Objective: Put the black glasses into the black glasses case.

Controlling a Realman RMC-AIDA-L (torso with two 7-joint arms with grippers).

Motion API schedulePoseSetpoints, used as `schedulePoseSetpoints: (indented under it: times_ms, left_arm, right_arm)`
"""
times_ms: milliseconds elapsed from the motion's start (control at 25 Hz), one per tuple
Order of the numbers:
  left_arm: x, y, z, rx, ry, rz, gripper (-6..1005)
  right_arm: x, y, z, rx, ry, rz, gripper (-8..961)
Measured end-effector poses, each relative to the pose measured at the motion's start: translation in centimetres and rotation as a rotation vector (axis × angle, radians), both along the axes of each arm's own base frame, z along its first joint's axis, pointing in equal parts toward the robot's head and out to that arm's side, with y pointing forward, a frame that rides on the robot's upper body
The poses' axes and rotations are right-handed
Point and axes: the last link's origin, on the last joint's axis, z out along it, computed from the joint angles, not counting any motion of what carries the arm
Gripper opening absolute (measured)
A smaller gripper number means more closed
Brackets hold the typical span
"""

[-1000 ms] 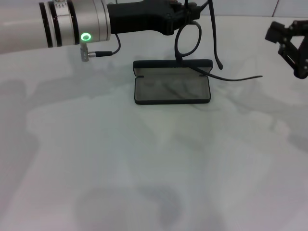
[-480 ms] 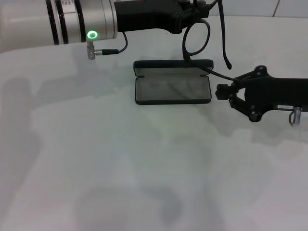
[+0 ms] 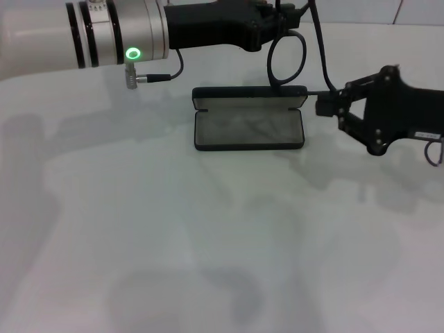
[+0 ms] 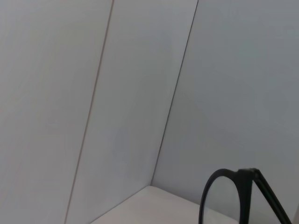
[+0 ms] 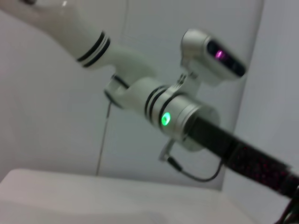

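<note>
The black glasses (image 3: 322, 55) hang in the air behind the case, one round lens loop dangling just above the case's raised lid. My left gripper (image 3: 283, 16) reaches in from the upper left and is shut on the frame's top. The black glasses case (image 3: 248, 130) lies open on the table, grey lining up, lid (image 3: 248, 97) at the back. My right gripper (image 3: 325, 107) is just right of the lid, shut and against one temple arm, which stretches level across the lid's corner. The left wrist view shows a lens rim and hinge (image 4: 246, 174).
The white table (image 3: 208, 243) runs wide in front of the case. A short cable and plug (image 3: 149, 76) hang under my left wrist. In the right wrist view my left arm (image 5: 187, 121) with its green light crosses before a pale wall.
My right gripper came in from the far right, reached the free temple arm low beside the case, then moved toward the lid. The left gripper shifted the glasses slightly right.
</note>
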Motion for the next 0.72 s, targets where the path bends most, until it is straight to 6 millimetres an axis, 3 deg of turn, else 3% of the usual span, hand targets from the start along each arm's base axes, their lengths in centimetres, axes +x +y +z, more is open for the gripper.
schedulePoseSetpoints:
  times_ms: [480,720]
  left_arm:
    - [0.3,-0.1,-0.4,-0.001,0.005,-0.012,113]
    - [0.5,-0.1,-0.6,0.001,0.008,-0.022,113]
  right_arm:
    - [-0.1,-0.4,0.6,0.021,0.06,0.014,55]
    - [-0.3,0.7,0.4,0.066,0.085,-0.025,54]
